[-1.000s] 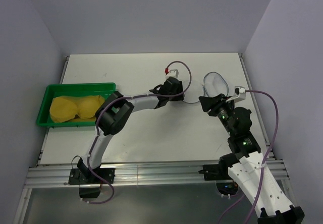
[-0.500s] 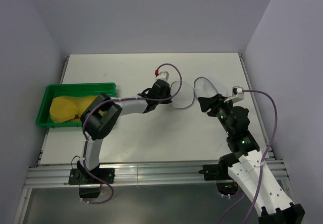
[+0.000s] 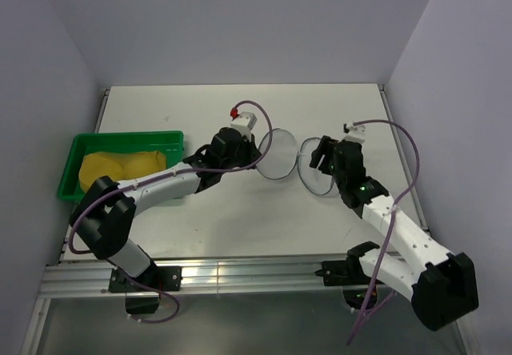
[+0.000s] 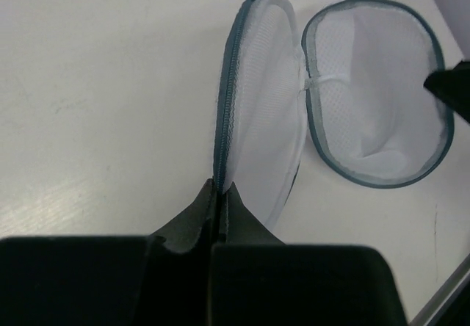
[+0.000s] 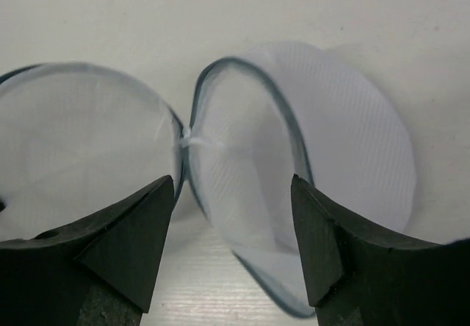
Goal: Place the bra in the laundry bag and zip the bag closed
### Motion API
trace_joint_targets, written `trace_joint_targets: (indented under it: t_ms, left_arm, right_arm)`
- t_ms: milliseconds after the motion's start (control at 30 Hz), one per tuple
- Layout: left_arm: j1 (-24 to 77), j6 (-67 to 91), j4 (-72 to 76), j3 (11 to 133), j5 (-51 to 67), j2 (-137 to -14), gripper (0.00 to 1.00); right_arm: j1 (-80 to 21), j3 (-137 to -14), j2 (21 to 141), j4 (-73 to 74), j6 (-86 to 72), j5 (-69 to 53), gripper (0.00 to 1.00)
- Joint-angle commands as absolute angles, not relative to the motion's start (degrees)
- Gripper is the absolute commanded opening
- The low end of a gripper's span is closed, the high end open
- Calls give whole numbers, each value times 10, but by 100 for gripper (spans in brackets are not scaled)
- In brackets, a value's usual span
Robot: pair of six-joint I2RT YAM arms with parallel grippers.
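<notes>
Left gripper is pinching laundry bag rim, right gripper is hanging open; only overhead is showing bra in tray.

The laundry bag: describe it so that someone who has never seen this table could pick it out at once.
On the white table, look right of the green tray holding the yellow bra, near the middle. The laundry bag is there, opened into two round halves joined at one spot. It alone is see-through white mesh edged with dark blue zipper trim.
</notes>
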State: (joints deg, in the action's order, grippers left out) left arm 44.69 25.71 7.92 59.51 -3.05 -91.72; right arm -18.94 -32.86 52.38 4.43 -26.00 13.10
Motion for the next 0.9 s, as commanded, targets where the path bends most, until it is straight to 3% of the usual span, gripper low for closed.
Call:
trace_joint_targets:
  t_ms: [0, 167, 300, 333, 400, 533, 567, 633, 667, 733, 867]
  left_arm:
    - [448, 257, 71, 558, -18, -871, 0]
    - [449, 261, 82, 522, -20, -830, 0]
    - [449, 256, 83, 519, -22, -817, 0]
    - [448, 256, 83, 519, -23, -817, 0]
    - [448, 255, 84, 518, -24, -816, 0]
    - [448, 253, 86, 523, -24, -820, 0]
    - [449, 253, 87, 525, -25, -823, 0]
    - [448, 255, 85, 532, -26, -828, 0]
    - [448, 257, 84, 533, -26, -830, 0]
    - [448, 262, 87, 538, -27, -838, 0]
    - [448, 283, 78, 540, -56, -855, 0]
  right_arm:
    - [-222, -384, 571, 61, -221, 255, 71]
    - [-224, -386, 584, 42, -209, 299, 57]
    - [-225, -415, 644, 77, -220, 285, 55]
    - [-224, -416, 652, 77, -221, 282, 46]
    - [-225, -416, 656, 74, -222, 266, 40]
    - [-228, -404, 624, 57, -233, 202, 40]
    - [-229, -400, 615, 59, -233, 189, 33]
    - [-229, -404, 611, 77, -236, 199, 9]
    - [-229, -411, 605, 101, -238, 209, 5]
    - [-230, -410, 589, 110, -236, 231, 0]
    - [-230, -398, 576, 94, -236, 229, 0]
